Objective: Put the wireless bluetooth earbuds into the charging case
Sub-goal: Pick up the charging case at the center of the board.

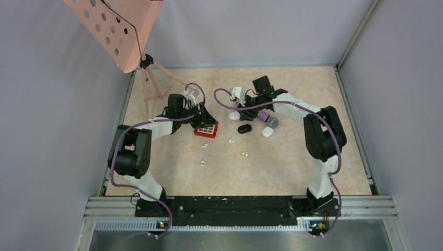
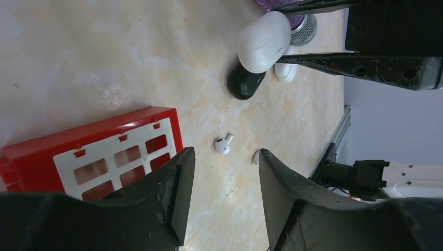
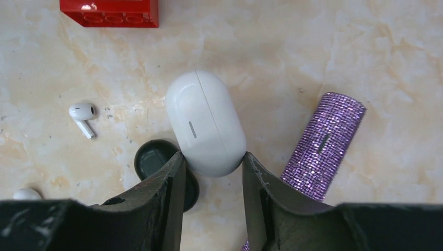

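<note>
Right, down at the near edge a ribbed metal rail (image 1: 240,206) carries both arm bases. Beyond it spreads a beige marbled tabletop (image 1: 282,167), boxed in by pale lilac walls (image 1: 52,130).

Several white earbuds (image 1: 202,163) lie loose at mid-table, apart from one another. They are tiny and glossy, round heads on short stems.

Further in, the left gripper (image 2: 225,159) hangs with its fingers spread and nothing between them, just beside a red block (image 2: 104,151). One earbud (image 2: 223,145) lies on the bare table past that gap, its stem aimed up and to the right in the left wrist view.

Across from it, the right gripper (image 3: 213,157) pinches the rounded near end of the white charging case (image 3: 206,123). It's a smooth oval pebble with a thin seam and a small slot on its face. Its long axis runs away from the fingers, leaning slightly left. A black case (image 3: 156,162) sits partly beneath it, and a glittery purple microphone (image 3: 324,144) lies to its right.

Left of the case that same earbud (image 3: 82,112) rests head up-left, stem down-right in the right wrist view.

At the far left corner stands a pink perforated music stand (image 1: 117,31).
</note>
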You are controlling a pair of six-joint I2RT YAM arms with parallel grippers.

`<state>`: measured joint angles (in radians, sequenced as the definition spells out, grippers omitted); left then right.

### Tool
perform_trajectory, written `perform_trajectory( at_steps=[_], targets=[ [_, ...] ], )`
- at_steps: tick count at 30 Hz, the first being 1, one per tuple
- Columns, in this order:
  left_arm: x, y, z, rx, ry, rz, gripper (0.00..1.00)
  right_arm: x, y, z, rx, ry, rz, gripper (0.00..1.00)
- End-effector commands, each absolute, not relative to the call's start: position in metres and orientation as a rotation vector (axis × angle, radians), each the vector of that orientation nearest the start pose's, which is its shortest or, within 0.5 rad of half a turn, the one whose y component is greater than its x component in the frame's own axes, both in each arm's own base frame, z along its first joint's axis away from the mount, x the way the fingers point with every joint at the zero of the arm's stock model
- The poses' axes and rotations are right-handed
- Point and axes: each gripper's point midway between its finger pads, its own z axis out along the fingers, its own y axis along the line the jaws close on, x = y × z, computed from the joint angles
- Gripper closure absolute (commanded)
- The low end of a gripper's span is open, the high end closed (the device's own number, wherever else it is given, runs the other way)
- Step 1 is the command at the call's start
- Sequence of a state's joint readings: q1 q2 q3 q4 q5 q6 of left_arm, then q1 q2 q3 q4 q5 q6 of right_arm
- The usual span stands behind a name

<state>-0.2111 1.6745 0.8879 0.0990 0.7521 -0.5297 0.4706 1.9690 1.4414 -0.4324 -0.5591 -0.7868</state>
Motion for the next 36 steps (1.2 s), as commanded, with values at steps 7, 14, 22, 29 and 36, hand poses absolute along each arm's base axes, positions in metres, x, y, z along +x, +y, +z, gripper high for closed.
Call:
perform_trajectory(
  at_steps=[7, 14, 22, 29, 36],
  targets=[
    [0.35, -0.25, 0.135, 0.067, 2.066, -1.544, 0.44, 0.396, 0.292, 0.154, -1.352, 1.707, 0.571, 0.81],
    [0.347, -0.268, 0.156, 0.122, 1.937, -1.653, 0.44, 0.381, 0.298, 0.171, -1.327, 1.679, 0.544, 0.81],
    [0.349, -0.275, 0.17, 0.132, 1.863, -1.703, 0.44, 0.366, 0.303, 0.188, -1.315, 1.645, 0.541, 0.81],
    [0.346, -0.282, 0.176, 0.167, 1.85, -1.722, 0.51, 0.358, 0.307, 0.188, -1.327, 1.636, 0.559, 0.81],
    [0.346, -0.283, 0.179, 0.167, 1.849, -1.73, 0.52, 0.351, 0.312, 0.186, -1.349, 1.628, 0.564, 0.81]
  ],
)
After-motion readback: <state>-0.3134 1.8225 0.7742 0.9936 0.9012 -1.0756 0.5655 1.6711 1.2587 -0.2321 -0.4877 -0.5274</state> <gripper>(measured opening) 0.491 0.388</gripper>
